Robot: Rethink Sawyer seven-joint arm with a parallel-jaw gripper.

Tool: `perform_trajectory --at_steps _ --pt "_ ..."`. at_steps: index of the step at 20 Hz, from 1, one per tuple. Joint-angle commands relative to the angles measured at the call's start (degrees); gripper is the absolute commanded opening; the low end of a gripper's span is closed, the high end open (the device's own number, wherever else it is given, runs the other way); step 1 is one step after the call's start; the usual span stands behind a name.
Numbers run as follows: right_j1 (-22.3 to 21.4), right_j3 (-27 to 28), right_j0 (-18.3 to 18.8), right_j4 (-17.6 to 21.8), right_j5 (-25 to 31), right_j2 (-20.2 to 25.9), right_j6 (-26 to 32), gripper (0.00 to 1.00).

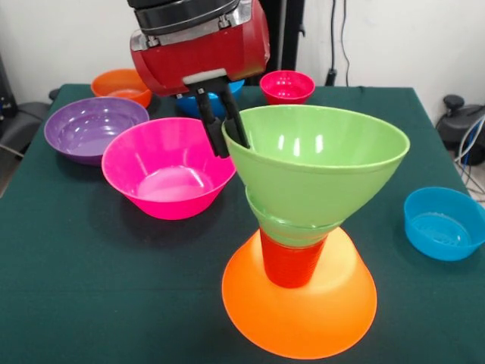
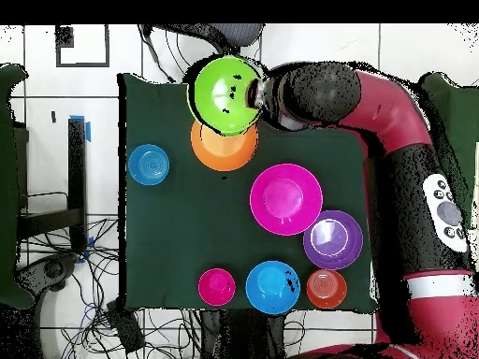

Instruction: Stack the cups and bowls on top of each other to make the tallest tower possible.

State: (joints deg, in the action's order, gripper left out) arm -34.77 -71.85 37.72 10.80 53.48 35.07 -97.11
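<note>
The tower stands near the table's front edge. Its base is a large orange bowl (image 1: 299, 311) (image 2: 223, 148), rim down. An orange-red cup (image 1: 292, 264) stands on that base. A smaller green bowl (image 1: 292, 221) sits on the cup, and a large green bowl (image 1: 318, 171) (image 2: 224, 93) rests in it, rim up and slightly tilted. My gripper (image 1: 227, 125) (image 2: 253, 93) comes down at the large green bowl's left rim. One finger is inside the rim and one outside, shut on it.
A large pink bowl (image 1: 168, 171) (image 2: 285, 198) sits just left of the tower. Behind it are a purple bowl (image 1: 95, 129) and an orange bowl (image 1: 121, 85). A blue bowl (image 1: 189, 105) is partly hidden by the arm. A small red bowl (image 1: 287, 86) sits at the back and a blue bowl (image 1: 443, 222) at the right.
</note>
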Motion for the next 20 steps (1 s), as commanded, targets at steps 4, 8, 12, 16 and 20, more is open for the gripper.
perform_trajectory --at_steps 4,8,12,16,20 --pt "1.1 3.7 -2.3 3.4 12.4 -3.9 2.4 0.00" --pt "1.7 5.0 -2.4 3.5 14.6 -3.7 2.1 0.00" --pt "2.1 5.4 -2.3 3.0 15.0 -3.2 1.4 0.00" --pt "2.2 5.5 -2.2 2.8 14.2 -2.8 1.0 0.00" --pt "2.1 4.8 -2.0 2.4 11.9 -2.6 0.2 0.00"
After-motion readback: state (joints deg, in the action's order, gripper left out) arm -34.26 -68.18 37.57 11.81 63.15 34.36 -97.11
